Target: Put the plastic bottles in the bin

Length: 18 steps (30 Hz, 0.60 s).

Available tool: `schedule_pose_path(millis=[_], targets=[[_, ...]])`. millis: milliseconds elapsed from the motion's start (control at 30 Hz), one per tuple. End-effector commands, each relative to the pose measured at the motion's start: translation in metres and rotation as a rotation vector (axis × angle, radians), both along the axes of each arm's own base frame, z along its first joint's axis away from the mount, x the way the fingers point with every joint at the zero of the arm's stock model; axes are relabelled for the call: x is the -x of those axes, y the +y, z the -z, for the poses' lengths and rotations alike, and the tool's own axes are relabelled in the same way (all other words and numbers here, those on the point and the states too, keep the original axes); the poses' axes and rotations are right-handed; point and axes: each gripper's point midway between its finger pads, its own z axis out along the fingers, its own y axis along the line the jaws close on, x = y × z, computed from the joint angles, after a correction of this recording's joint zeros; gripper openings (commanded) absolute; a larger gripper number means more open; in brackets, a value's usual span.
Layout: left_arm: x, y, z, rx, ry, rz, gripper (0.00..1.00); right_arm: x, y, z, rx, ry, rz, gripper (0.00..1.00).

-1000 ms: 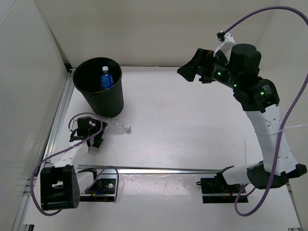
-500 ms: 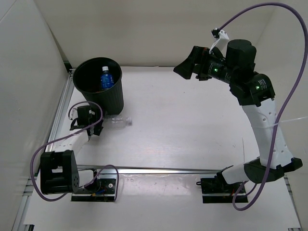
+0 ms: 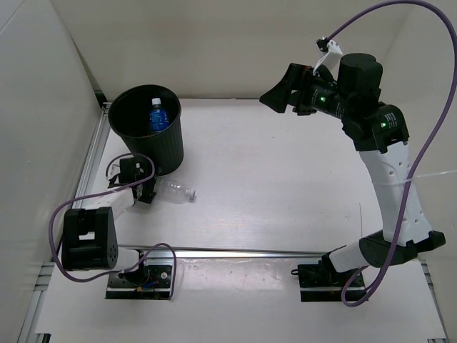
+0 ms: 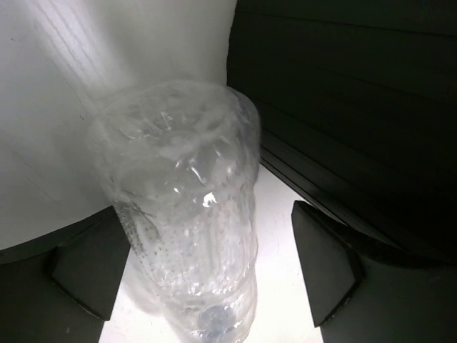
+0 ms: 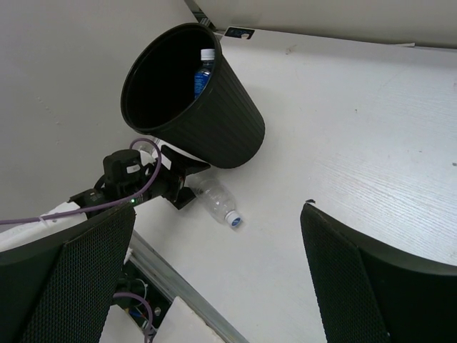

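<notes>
Just beside the bin (image 3: 163, 148), clear bottle (image 3: 176, 190) lies inside the spread left hand (image 3: 148, 193).

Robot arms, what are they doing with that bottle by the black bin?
The left pincer is open around a clear bottle lying on the table beside the bin, not gripping it yet. One blue-labelled bottle is already inside the bin. The right pincer hangs open and empty, raised above the table.

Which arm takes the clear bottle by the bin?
Left. The left pincer, open, straddles the plain clear plastic bottle lying beside the ribbed black bin; the right pincer hangs open far across the table.
</notes>
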Motion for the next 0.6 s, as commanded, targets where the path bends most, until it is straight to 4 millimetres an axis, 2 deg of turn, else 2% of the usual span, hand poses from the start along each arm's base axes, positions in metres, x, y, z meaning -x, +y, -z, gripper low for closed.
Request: schedule_pose_path(millis=[0, 100, 133, 167, 267, 367, 400, 433, 467, 500, 533, 567], targets=[[0.001, -0.003, 0.003, 0.023, 0.0, -0.016, 0.97, 0.003, -0.003, -0.014, -0.009, -0.045, -0.011, 1.0], [0.005, -0.005, 0.007, 0.028, 0.01, -0.001, 0.85, 0.003, -0.003, -0.014, -0.009, -0.045, -0.011, 1.0], [0.008, -0.007, 0.009, 0.037, 0.019, 0.007, 0.65, 0.004, -0.002, -0.015, -0.011, -0.044, -0.02, 1.0], [0.009, -0.007, 0.01, 0.028, 0.02, 0.019, 0.56, 0.004, -0.002, -0.015, -0.011, -0.044, -0.02, 1.0], [0.021, -0.014, 0.012, 0.044, 0.021, 0.073, 0.41, 0.002, -0.003, -0.011, -0.005, -0.036, -0.012, 1.0], [0.029, -0.015, 0.007, 0.053, -0.003, 0.112, 0.32, 0.001, -0.006, -0.004, 0.002, -0.021, -0.002, 1.0], [0.029, -0.012, -0.004, 0.038, -0.035, 0.128, 0.28, 0.003, -0.007, -0.002, 0.003, -0.017, -0.002, 1.0], [0.032, -0.008, -0.007, 0.03, -0.037, 0.121, 0.28, 0.001, -0.006, -0.001, 0.003, -0.018, -0.002, 1.0], [0.043, -0.008, -0.006, 0.027, -0.004, 0.13, 0.25, 0.002, -0.008, -0.003, 0.0, -0.03, 0.007, 1.0], [0.041, -0.004, -0.025, 0.003, -0.055, 0.134, 0.25, 0.001, -0.008, 0.002, 0.006, -0.018, 0.007, 1.0], [0.046, 0.0, -0.033, -0.011, -0.047, 0.125, 0.24, 0.001, -0.007, 0.007, 0.0, -0.007, 0.009, 1.0], [0.047, 0.002, -0.053, -0.051, -0.101, 0.142, 0.24, 0.003, -0.008, 0.004, -0.007, -0.023, 0.009, 1.0]])
